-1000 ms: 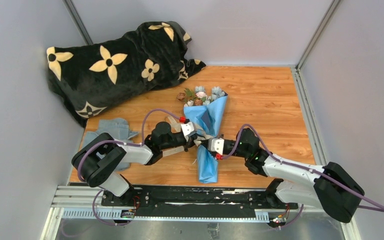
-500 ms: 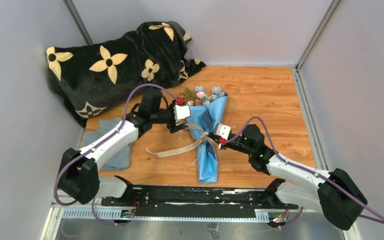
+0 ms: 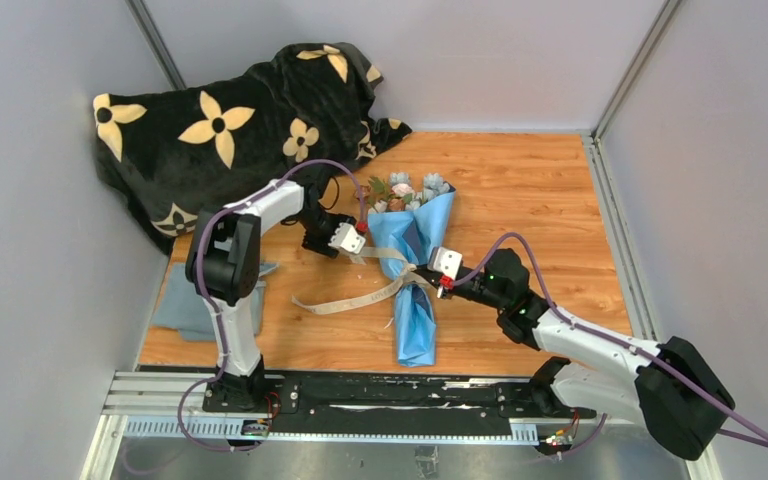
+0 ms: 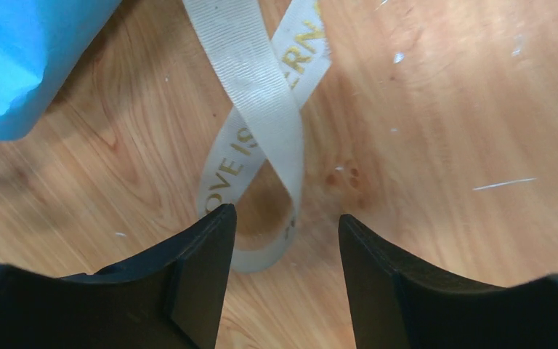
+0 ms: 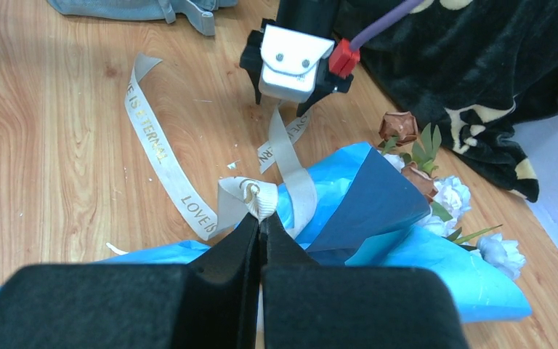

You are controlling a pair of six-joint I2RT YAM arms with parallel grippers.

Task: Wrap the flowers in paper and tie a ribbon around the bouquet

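ribbon (image 5: 150, 138) in right gripper (image 5: 261, 222)

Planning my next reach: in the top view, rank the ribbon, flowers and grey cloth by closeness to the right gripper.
1. ribbon, pinched in the right gripper itself.
2. flowers, farther back, slightly left.
3. grey cloth, far off to the left.

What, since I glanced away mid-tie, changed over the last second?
The left gripper let go of the ribbon, opened and swung left, staying near the bouquet, and is now closing on a ribbon loop. The right gripper shifted slightly right, still pinching the ribbon. The bouquet stayed put.
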